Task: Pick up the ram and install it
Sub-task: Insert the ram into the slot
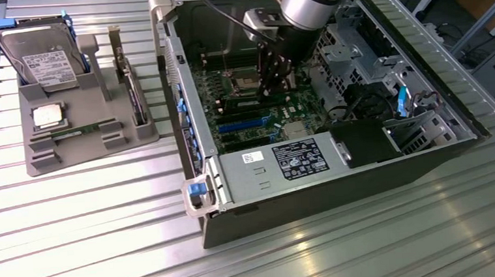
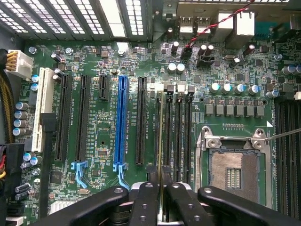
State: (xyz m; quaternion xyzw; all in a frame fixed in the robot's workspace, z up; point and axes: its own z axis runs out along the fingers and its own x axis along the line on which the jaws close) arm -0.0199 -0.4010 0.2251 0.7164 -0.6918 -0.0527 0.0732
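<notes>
One ram (image 2: 162, 141) clamped edge-on in my end effector (image 2: 161, 188), standing in memory slot on motherboard (image 2: 99, 61) inside computer case (image 1: 259, 170); second stick (image 1: 77, 131) on grey tray (image 1: 91, 146).

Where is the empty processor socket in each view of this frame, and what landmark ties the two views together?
Exterior view: the processor socket sits on the motherboard inside the case, just to the exterior view's left of the gripper.
Wrist view: the processor socket lies beside the memory slots, where the gripper holds the ram edge-on.
Shared landmark: the blue expansion slot.
</notes>
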